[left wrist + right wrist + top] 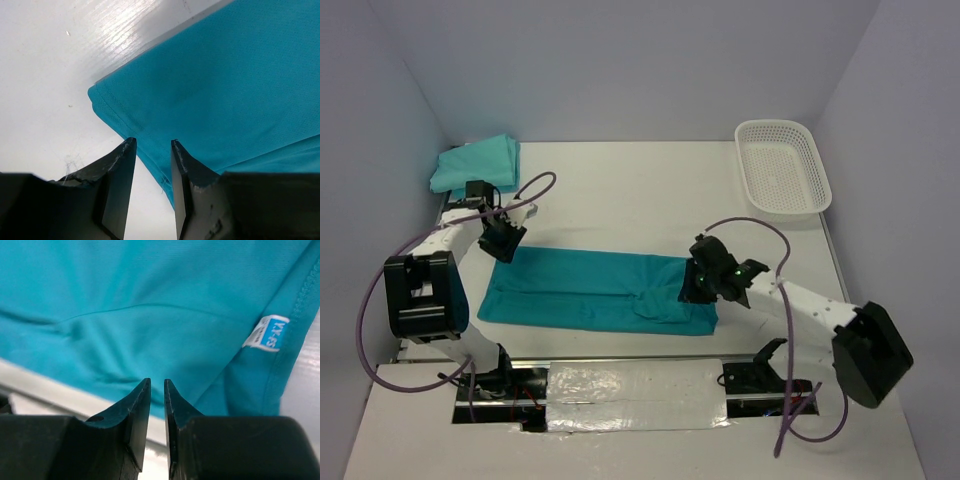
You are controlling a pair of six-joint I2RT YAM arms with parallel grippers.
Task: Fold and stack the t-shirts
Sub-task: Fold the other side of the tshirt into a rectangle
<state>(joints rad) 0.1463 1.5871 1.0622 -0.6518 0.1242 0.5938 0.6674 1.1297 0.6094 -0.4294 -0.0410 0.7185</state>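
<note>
Nearest to my bases, my right gripper [157,382] hangs over the right end of the t-shirt [590,290], its jaws parted by only a narrow slit with no cloth in it, so nothing is grasped on that side. The shirt lies flat on the table [620,190] as a long band folded lengthwise, between my two arms. With a slit that thin, I judge the first danger to be a pinch that catches only the top layer or skids off the slick weave, so that the fold beneath slides open as I lift. The white size label [267,332] and the stitched edge beside it sit to the right of my fingers, a thicker spot where a grip would bunch the cloth. Farther out, my left gripper [153,142] is released as well, jaws well apart over the hem near the band's far left corner; I cannot quite tell whether the tips touch the cloth or hover just above it. If one hand closes and the other misses, the band would swing crooked and the next fold would come out skewed. At the far left sits the pile of folded shirts [475,165], which a careless elbow could rumple; the white basket [817,170] at the far right is well apart from all this
</note>
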